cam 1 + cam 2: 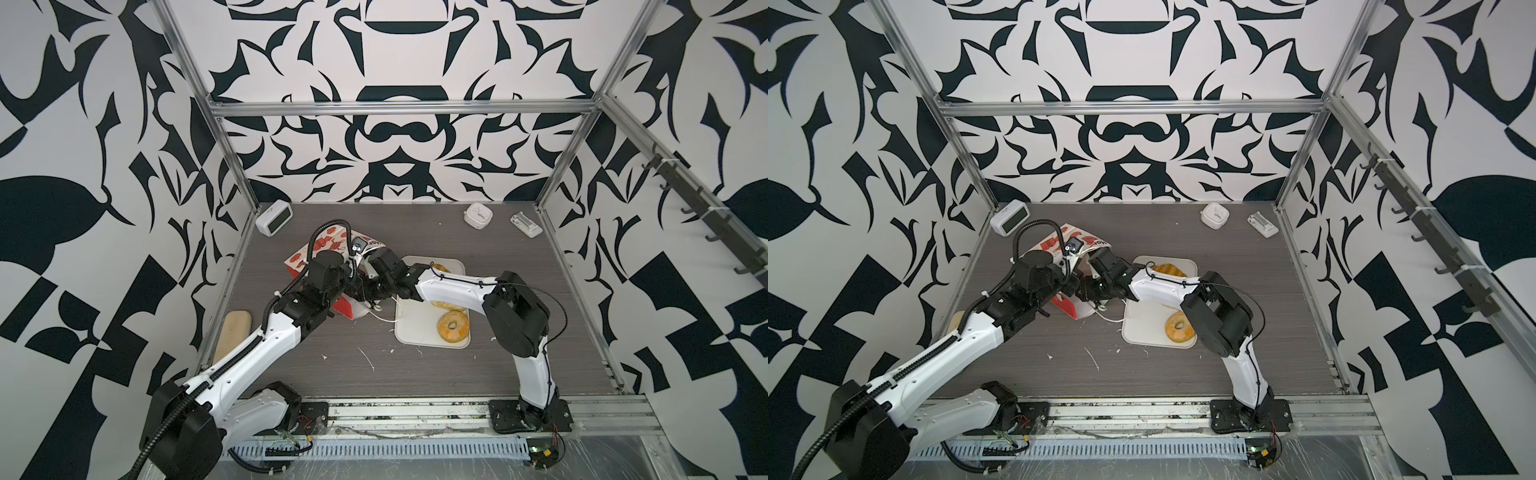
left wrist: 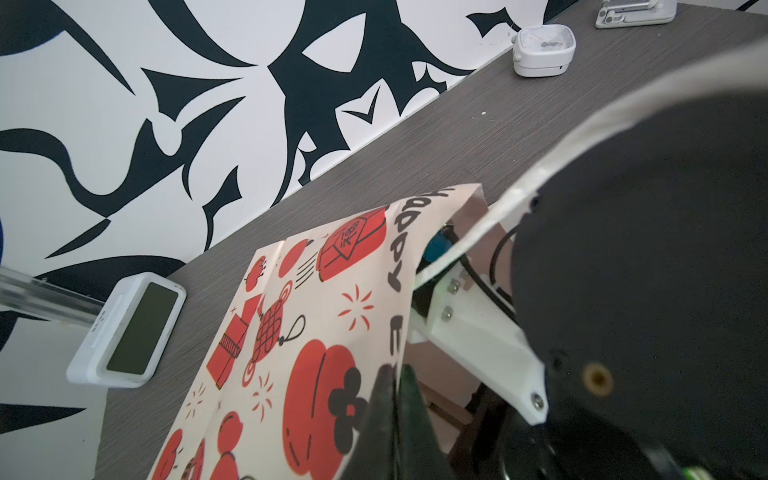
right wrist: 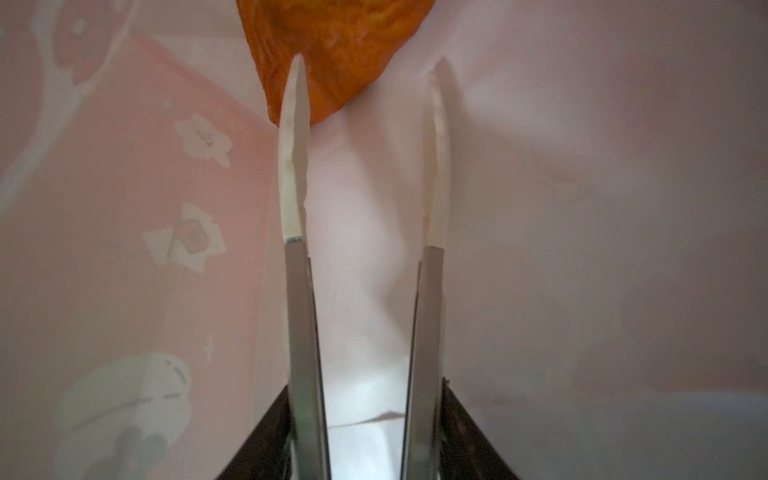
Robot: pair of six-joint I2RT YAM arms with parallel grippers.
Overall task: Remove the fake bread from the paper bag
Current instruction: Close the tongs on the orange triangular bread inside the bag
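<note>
Partly done: doughnut [image 1: 445, 333] and more sat on tray [image 1: 411, 328]. Left hand [image 2: 395, 386] clamped paper bag [image 2: 311, 311] rim; right hand [image 3: 368, 83] was inside, spread apart, one pastry [image 3: 345, 37] just ahead of it.

Pretty clearly a robotics lab test cell, not a home or kitchen: the grey wood-grain table [image 1: 415, 374] is boxed in by a bare aluminium frame [image 1: 399, 109], and the walls [image 1: 399, 50] are covered in a bold black-and-white print. A left arm [image 1: 266, 340] and a right arm [image 1: 536, 370] are bolted to a metal rail [image 1: 415, 411] along the front edge, with a slotted cable duct [image 1: 374, 451] and loose wiring [image 1: 544, 453] left exposed below it.
</note>
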